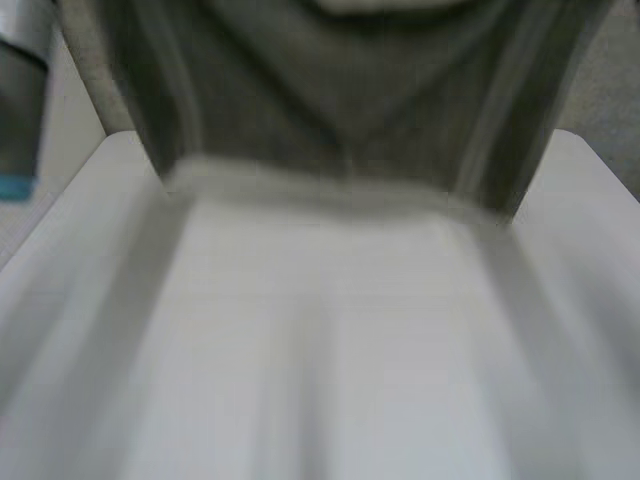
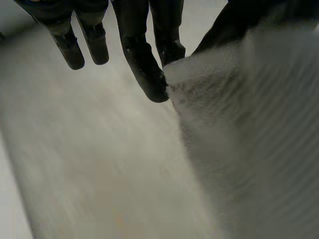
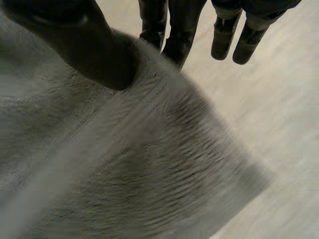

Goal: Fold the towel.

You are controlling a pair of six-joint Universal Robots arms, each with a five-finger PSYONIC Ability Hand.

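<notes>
One table (image 1: 590, 200) sits below; towel (image 1: 340, 100) hangs raised over it, stretched btwn both hands, prob. so we can swing it out and lay it flat on the table. Left hand (image 2: 144, 64) pinches towel edge, thumb vs fingers; right hand (image 3: 84, 45) does likewise.

Towel (image 1: 330, 350) up over table (image 1: 590, 235), w/ left hand (image 2: 142, 55) & right hand (image 3: 87, 47) at its edges.
</notes>
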